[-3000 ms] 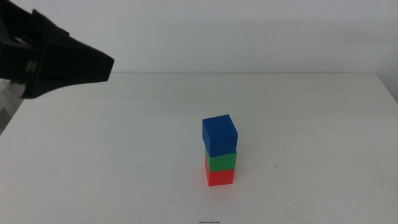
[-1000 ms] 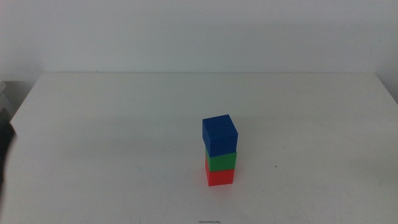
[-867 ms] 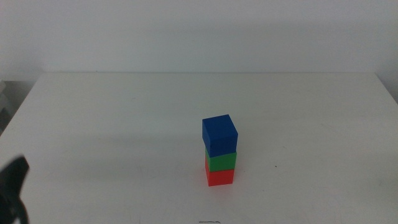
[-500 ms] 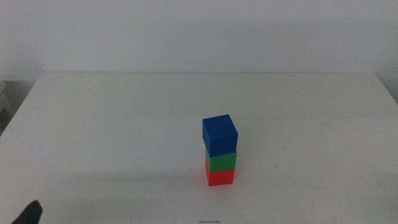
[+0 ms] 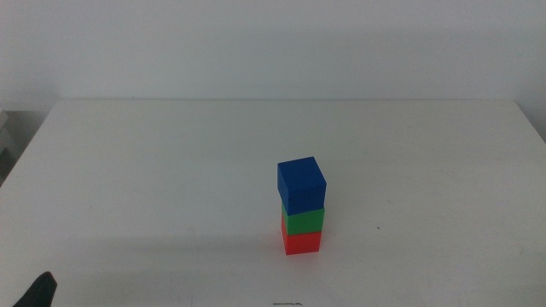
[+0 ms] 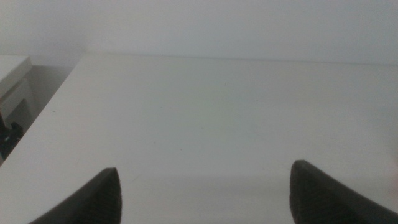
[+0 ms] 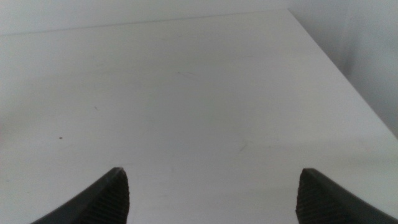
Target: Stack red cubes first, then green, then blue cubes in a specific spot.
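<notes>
Stack is built: blue cube (image 5: 301, 185) on green cube (image 5: 304, 222) on red cube (image 5: 302, 242), mid-tabletop (image 5: 171, 162). Your left gripper (image 6: 202, 196) and right gripper (image 7: 211, 196) have jaws wide apart, holding nothing. Keep both parked well clear so you don't knock it.

A three-colour stack stands right of centre in the middle view: a bright-red cube (image 5: 302, 243) at the bottom, a green cube (image 5: 304, 222) in the middle and a dark-blue cube (image 5: 300, 184) on top, all with plain, unpatterned matte faces. The surface (image 5: 171, 170) beneath is plain white, marked only by a tiny dark speck to the right of the stack and a soft grey shadow toward the lower left of the frame. The wall (image 5: 273, 43) behind is pale grey-white. A sliver of the left end effector (image 5: 38, 292) shows black in the bottom-left corner; the right end effector (image 7: 211, 193) shows dark, finely ribbed jaws.
</notes>
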Available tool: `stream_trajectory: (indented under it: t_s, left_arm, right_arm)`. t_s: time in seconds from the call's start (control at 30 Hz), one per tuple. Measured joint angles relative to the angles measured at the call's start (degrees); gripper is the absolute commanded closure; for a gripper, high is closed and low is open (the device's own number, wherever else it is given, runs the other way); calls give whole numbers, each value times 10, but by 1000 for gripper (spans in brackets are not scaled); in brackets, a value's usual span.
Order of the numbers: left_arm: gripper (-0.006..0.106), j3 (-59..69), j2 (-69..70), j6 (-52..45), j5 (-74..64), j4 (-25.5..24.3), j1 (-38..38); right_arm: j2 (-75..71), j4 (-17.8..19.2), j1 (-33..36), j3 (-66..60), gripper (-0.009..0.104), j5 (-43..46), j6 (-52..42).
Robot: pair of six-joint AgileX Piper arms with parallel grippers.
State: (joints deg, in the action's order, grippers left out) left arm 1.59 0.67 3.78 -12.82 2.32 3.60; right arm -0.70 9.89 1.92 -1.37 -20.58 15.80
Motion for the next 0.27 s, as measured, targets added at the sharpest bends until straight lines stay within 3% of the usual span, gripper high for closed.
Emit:
stream_trajectory:
  t_s: [0.27]
  left_arm:
    - [9, 0, 0, 0, 0, 0, 0]
  right_arm:
    - [0, -25, 0, 0, 3, 1, 0]
